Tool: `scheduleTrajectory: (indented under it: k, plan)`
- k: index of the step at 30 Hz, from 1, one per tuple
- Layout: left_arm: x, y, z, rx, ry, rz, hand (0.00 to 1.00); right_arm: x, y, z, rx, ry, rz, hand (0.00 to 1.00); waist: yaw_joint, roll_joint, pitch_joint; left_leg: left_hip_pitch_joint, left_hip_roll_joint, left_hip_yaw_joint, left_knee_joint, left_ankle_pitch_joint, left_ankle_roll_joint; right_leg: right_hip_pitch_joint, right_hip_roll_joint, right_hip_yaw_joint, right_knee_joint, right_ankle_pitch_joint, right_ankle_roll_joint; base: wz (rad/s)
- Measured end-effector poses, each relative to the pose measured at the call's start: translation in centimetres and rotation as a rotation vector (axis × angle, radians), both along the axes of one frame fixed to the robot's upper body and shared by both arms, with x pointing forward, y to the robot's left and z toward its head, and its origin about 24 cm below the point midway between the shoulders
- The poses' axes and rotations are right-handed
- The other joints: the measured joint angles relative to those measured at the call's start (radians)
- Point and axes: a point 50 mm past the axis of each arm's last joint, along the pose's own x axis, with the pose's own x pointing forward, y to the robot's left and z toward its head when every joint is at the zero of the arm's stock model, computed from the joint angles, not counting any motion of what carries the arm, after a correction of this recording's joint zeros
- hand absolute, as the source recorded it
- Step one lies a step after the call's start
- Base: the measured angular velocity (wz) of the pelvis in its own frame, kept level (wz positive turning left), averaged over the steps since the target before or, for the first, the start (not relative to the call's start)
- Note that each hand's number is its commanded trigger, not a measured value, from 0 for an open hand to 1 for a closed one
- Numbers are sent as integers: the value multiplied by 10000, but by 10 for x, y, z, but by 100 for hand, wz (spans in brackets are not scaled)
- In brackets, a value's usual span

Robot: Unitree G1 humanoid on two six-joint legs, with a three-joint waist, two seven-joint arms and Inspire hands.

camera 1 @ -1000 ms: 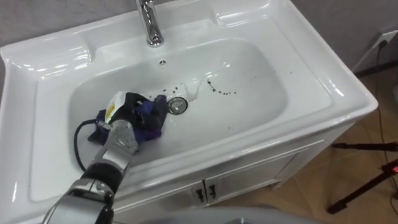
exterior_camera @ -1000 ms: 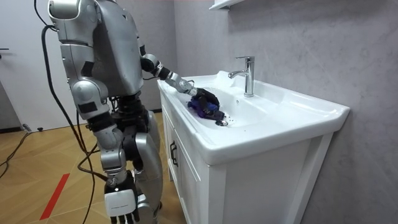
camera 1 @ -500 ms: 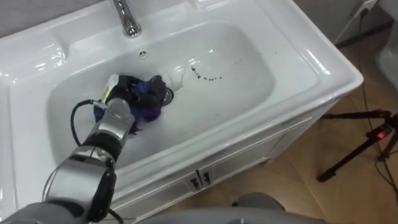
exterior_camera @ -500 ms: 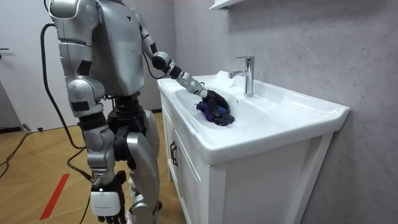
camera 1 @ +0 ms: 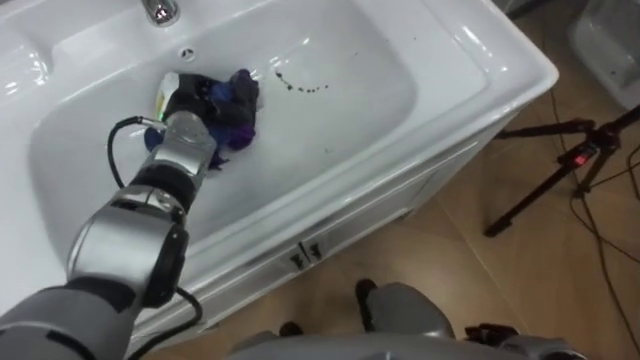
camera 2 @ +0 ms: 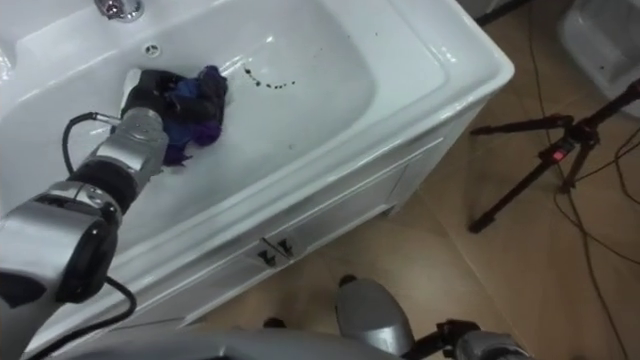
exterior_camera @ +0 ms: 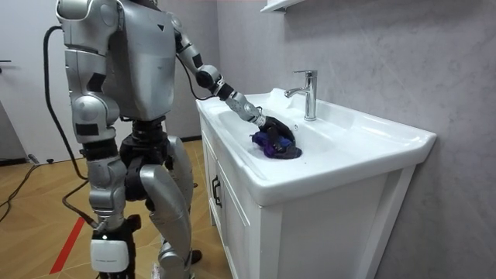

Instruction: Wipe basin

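1. The left hand (camera 1: 192, 100) is down in the bowl, lying on top of a bunched dark blue and purple cloth (camera 1: 238, 108) and pressing it against the bottom. It is dark against dark fabric, so I cannot tell how far it is closed or whether it truly grips the wad.
2. The cloth sits on the floor of the white ceramic basin (camera 1: 480, 60), towards the back wall. It is just below the small overflow hole (camera 1: 185, 50) and the base of the chrome tap (camera 1: 158, 10). Most of it bulges out ahead of the hand and to the robot's right.
3. It looks like a soft crumpled wad with no clear long axis, and should drag easily over the glazed surface.
4. A short trail of dark specks (camera 1: 300, 86) lies just beside the cloth's right edge. From the hand the dirt lies to the right, with the cloth between. The coming stroke probably needs a sweep rightward along the bowl floor, keeping pressure on.
5. The left hand is by far the nearer. The right hand (exterior_camera: 107, 254) hangs low beside the robot, well apart from the basin; its state cannot be told.
6. The robot stands at the front of the white vanity cabinet (camera 1: 300, 255), leaning its arm in. A black tripod (camera 1: 560, 170) stands on the wooden floor beyond.
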Motion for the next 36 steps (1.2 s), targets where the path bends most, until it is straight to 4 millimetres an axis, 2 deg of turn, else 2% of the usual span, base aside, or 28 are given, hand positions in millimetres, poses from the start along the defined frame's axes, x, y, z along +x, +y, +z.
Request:
scheduleTrajectory:
  k: [5,13,17,30,36]
  plan:
    - [10,-13,12,-219,-764,-475,100,-2,-2,0,-53,135,200,0,-349,-26,36,-328,14,43,173,-48,36,-338,-7,5,188,56,-40,-2]
    - [17,-22,22,-427,-1480,-810,100,10,1,1,179,-266,516,0,-494,-113,113,-632,-36,102,320,-103,90,-644,-106,-62,319,32,-5,1]
    - [19,-30,26,-505,-1841,-919,100,19,1,3,190,-475,525,0,-481,-124,106,-732,-64,100,324,-109,105,-763,-131,-71,333,24,13,0]
    - [23,-55,35,-699,-2356,-1765,100,18,2,2,181,-441,641,0,-484,-107,92,-841,-112,115,327,-127,142,-892,-182,-66,418,20,40,0]
    - [23,-67,37,-1443,-2460,-1849,100,19,3,3,251,-475,884,0,-518,12,92,-1031,-88,110,485,-180,220,-912,-229,-164,330,39,86,5]
